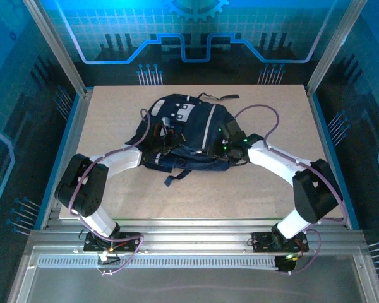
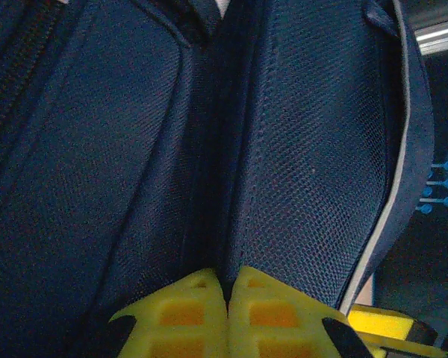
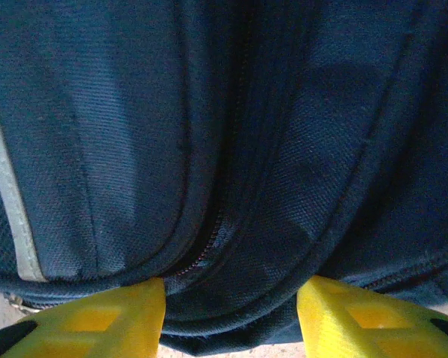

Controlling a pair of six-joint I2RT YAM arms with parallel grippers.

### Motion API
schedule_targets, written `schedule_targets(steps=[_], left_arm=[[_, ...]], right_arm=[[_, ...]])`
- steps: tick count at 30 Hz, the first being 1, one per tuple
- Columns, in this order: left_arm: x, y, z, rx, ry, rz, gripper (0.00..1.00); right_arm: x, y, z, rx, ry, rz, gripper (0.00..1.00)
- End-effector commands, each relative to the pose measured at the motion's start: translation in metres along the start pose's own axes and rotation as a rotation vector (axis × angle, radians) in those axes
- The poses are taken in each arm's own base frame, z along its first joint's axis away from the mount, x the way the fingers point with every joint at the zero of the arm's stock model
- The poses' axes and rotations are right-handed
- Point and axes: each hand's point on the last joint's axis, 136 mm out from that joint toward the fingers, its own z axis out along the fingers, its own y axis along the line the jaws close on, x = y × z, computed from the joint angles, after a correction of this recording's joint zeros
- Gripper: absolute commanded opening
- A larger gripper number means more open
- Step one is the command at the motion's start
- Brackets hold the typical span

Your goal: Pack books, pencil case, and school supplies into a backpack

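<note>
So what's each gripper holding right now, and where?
Left gripper pinches a fold of the backpack fabric. Right gripper straddles its zipper edge, jaws apart; a firm grip cannot be told.

The backpack (image 1: 189, 129) lies on the table (image 1: 271, 196), centred, toward the back. Left gripper (image 2: 225, 282) pinches its near-left side; right gripper (image 3: 231, 298) straddles its right edge.

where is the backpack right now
In the top view the backpack lies centred on the table, slightly toward its far edge, between the left gripper and the right gripper.
</note>
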Motion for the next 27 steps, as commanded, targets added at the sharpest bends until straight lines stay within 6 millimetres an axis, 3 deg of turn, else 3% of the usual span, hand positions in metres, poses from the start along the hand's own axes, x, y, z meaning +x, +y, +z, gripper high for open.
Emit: schedule_targets(steps=[1,6,10,16,27], left_arm=[[0.021,-0.053,0.008,0.182,0.031,-0.001,0.0],[0.026,-0.073,0.019,0.224,0.02,-0.011,0.0],[0.027,-0.085,0.021,0.247,0.011,-0.007,0.0],[0.024,-0.099,0.015,0.269,-0.008,0.01,0.0],[0.029,-0.107,0.017,0.279,-0.024,0.005,0.0]], right_arm=[[-0.038,0.02,-0.027,-0.037,-0.122,-0.033,0.52],[-0.019,0.013,-0.048,-0.02,-0.129,-0.044,0.52],[-0.006,0.02,-0.055,-0.031,-0.14,-0.077,0.53],[0.0,0.031,-0.038,0.015,-0.109,-0.124,0.52],[-0.002,0.017,-0.004,0.222,-0.117,-0.11,0.49]])
